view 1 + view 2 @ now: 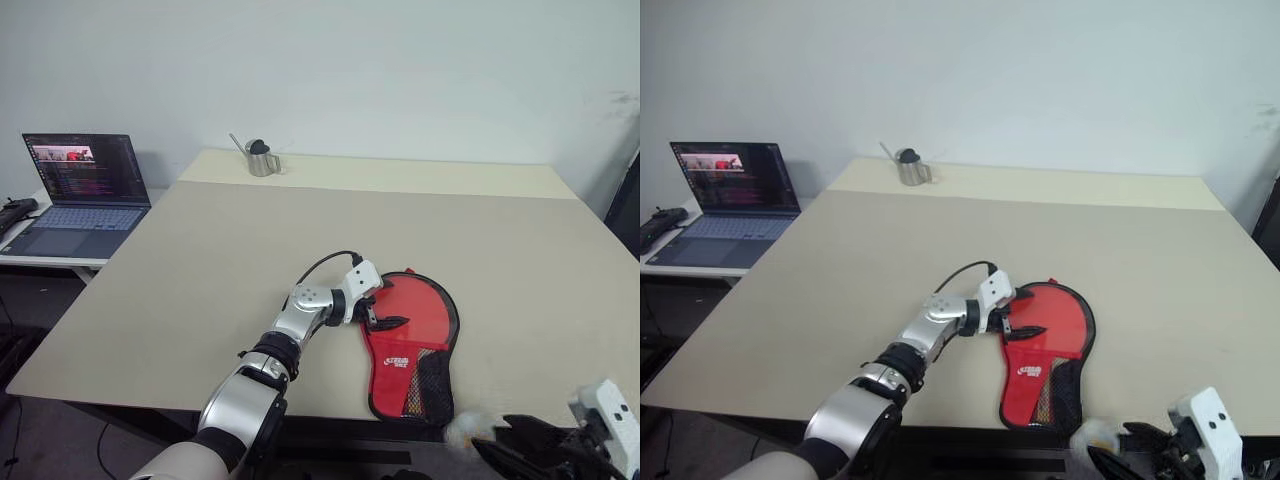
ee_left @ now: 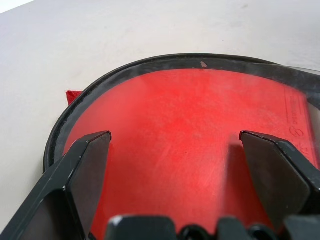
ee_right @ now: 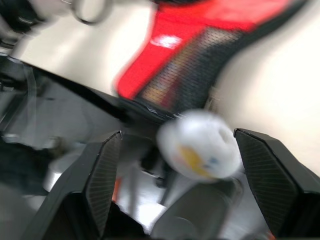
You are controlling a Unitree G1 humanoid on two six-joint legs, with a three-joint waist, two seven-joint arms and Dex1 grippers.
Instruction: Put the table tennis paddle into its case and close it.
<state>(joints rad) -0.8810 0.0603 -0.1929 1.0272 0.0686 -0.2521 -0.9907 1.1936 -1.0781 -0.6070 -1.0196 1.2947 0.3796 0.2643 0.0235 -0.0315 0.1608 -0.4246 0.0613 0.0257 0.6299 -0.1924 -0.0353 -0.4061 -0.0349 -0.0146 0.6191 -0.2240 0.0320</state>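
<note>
the case lies flat on the table near its front edge, red face and white logo up, mesh pocket toward the robot. whether the paddle is inside cannot be told. the left gripper rests over the case's round part with its fingers spread wide, nothing held between them. the right gripper is seen below the front edge of the table, fingers well apart, a pale rounded thing between them but not clearly pinched. the case is judged soft, light and floppy, likely to slide or bunch on the smooth table, so it should be pinned on its flat face while the stiffer black zip edging is taken hold of for closing.
</note>
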